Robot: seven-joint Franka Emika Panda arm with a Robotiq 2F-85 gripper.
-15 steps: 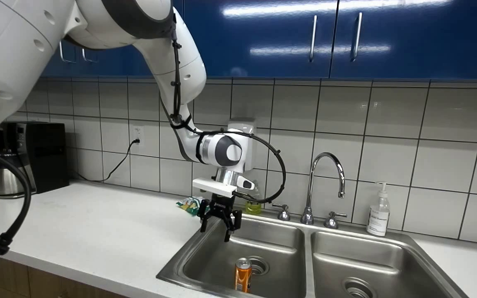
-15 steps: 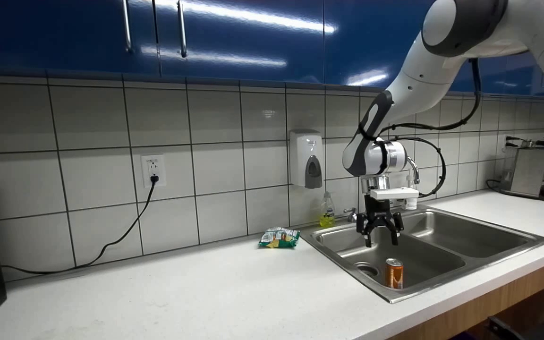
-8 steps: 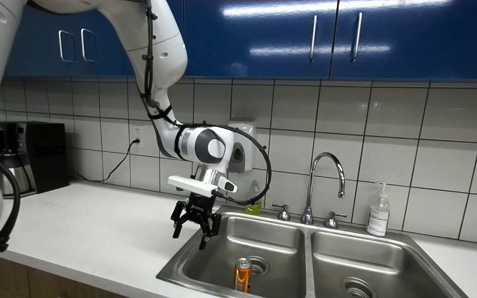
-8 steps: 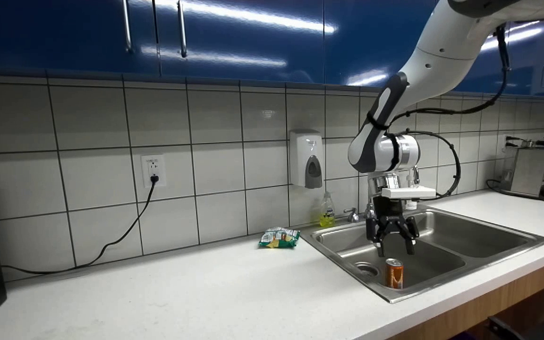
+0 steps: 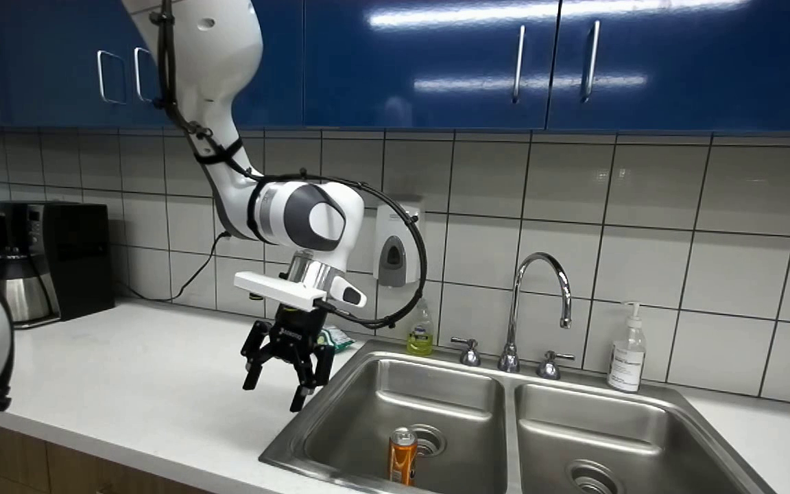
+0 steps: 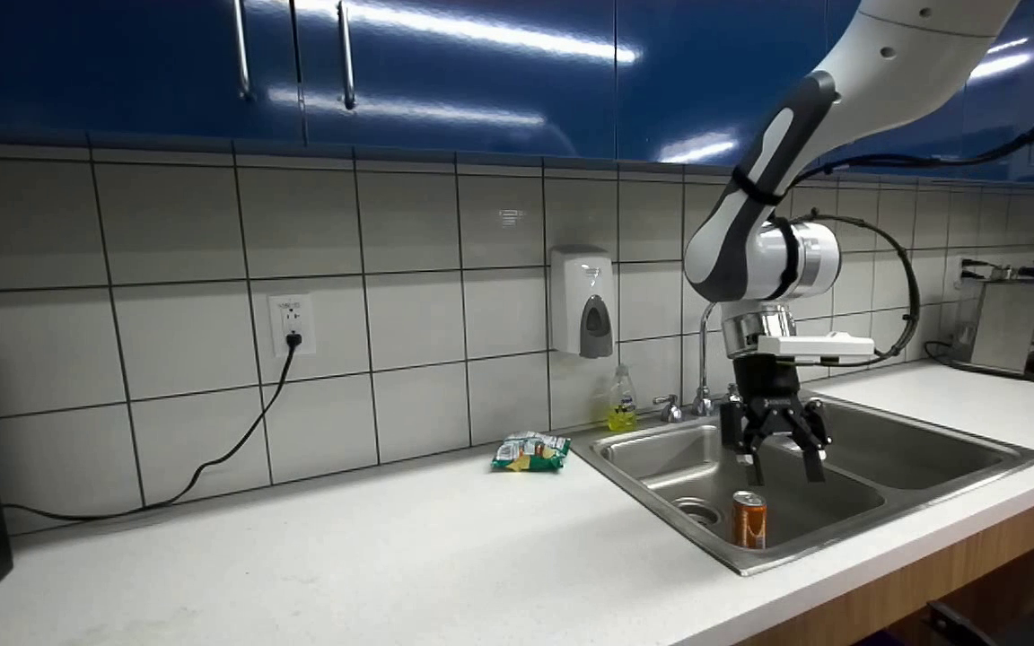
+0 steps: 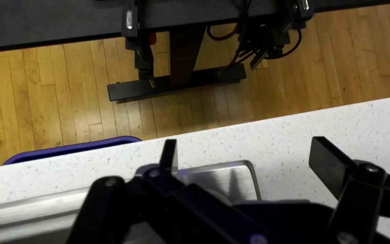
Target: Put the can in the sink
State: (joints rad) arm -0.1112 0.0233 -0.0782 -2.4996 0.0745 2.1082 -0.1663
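Observation:
The orange can (image 5: pixel 402 456) with a pale metal top stands upright in a basin of the steel double sink (image 5: pixel 510 439), close to the drain. Both exterior views show the can (image 6: pixel 749 520) and the sink (image 6: pixel 894 507). My gripper (image 5: pixel 273 394) is raised, tilted and apart from the can. In an exterior view my gripper (image 6: pixel 784 471) appears above and behind the can. In the wrist view my gripper (image 7: pixel 244 149) has its fingers wide apart with nothing between them. The sink's corner (image 7: pixel 239 179) shows below them, and the can is out of view there.
A curved faucet (image 5: pixel 539 264) and white soap bottle (image 5: pixel 627 360) stand behind the sink. A yellow-green soap bottle (image 6: pixel 622 404) and green snack bag (image 6: pixel 530 451) are at the back. A wall dispenser (image 6: pixel 582 301) hangs above. A coffee maker (image 5: pixel 73 257) stands on the counter.
In the exterior views my open gripper has moved away from the basin, leftward in one picture and rightward in the other, and tilted more. The can has stayed in place.

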